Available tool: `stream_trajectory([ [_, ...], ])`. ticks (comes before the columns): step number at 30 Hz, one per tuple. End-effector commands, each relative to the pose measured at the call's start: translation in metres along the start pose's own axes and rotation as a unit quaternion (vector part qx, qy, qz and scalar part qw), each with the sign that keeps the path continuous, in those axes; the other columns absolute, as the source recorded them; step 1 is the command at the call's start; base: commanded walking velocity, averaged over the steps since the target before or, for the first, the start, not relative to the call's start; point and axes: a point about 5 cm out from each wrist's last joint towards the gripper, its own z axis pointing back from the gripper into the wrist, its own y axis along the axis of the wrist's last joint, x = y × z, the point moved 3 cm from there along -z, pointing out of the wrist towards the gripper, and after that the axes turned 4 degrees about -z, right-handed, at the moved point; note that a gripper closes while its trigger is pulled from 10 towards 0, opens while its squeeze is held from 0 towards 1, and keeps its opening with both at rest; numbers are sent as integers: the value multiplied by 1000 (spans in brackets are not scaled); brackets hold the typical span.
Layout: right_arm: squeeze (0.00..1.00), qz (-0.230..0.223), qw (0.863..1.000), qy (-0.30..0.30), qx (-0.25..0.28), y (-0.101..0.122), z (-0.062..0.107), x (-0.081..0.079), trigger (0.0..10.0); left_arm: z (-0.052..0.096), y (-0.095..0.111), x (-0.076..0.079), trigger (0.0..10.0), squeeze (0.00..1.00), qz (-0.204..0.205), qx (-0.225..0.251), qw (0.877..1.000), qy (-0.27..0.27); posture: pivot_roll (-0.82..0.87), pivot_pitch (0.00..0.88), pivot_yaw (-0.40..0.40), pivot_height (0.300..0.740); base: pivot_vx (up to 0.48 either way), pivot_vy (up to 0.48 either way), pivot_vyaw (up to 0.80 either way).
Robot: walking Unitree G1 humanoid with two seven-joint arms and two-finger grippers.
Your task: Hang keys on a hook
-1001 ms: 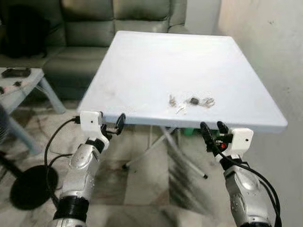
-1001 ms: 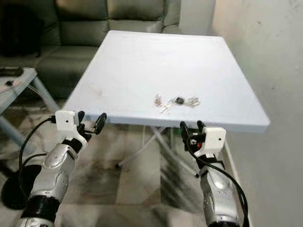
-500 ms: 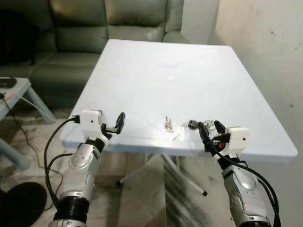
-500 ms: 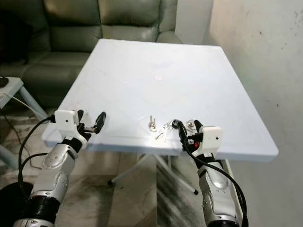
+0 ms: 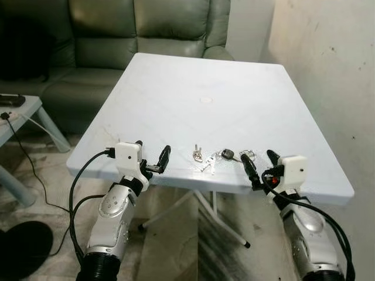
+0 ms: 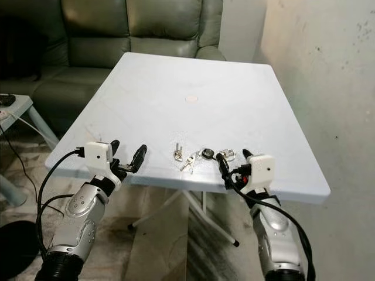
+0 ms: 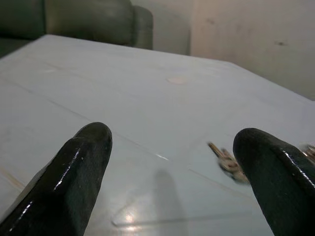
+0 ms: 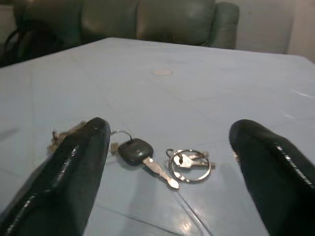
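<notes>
The keys (image 5: 221,157) lie on the white folding table (image 5: 199,82) near its front edge, just ahead of the right gripper (image 5: 258,163), whose fingers stand apart. The left gripper (image 5: 151,155), fingers also spread, hovers at the table edge, keys off to its right.

Worktop (image 5: 193,82) bare beyond keys (image 5: 222,157); open approach from near edge. Right gripper (image 5: 259,164) just short of keys, fingers spread. Wall (image 5: 328,70) close on right, sofa (image 5: 117,29) behind.
</notes>
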Motion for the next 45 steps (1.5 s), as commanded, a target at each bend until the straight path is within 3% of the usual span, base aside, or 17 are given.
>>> stream_trajectory([
  [1, 1000, 10, 1000, 10, 2, 5, -4, 1, 10000, -1, 8, 3, 10000, 0, -11, 13, 1000, -11, -2, 65, -25, 740, 0, 0, 0],
  [21, 1000, 10, 1000, 15, -5, 9, -8, 4, 10000, 0, 8, 5, 10000, 0, -9, 16, 1000, -18, -12, 68, -26, 740, 0, 0, 0],
  [22, 918, 10, 1000, 16, -7, 9, -8, 4, 10000, 0, 8, 6, 10000, 0, -10, 16, 1000, -21, -13, 68, -26, 740, 0, 0, 0],
  [23, 706, 11, 1000, 18, -7, 9, -8, 3, 10000, -1, 8, 7, 10000, 0, -12, 16, 999, -25, -13, 68, -26, 740, 0, 0, 0],
  [24, 0, 11, 1000, 21, -9, 9, -8, 2, 10000, 0, 8, 8, 10000, 0, -13, 17, 999, -29, -13, 69, -25, 740, 0, 0, 0],
  [34, 0, 12, 998, 62, -8, 19, -16, -11, 10000, 12, -1, 34, 10000, 0, -43, 9, 995, -95, -4, 72, -28, 740, 0, 0, 0],
  [40, 0, 42, 996, 83, 3, 33, -30, -17, 10000, 19, -6, 52, 10000, 0, -50, 6, 991, -127, 7, 71, -37, 740, 0, 0, 0],
  [44, 0, 48, 994, 95, 2, 36, -33, -18, 10000, 19, -6, 55, 10000, 0, -50, 6, 990, -130, 11, 72, -40, 740, 0, 0, 0],
  [45, 0, 68, 993, 94, -4, 36, -36, -17, 10000, 20, -6, 55, 10000, 0, -49, 5, 990, -130, 14, 73, -43, 740, 0, 0, 0],
])
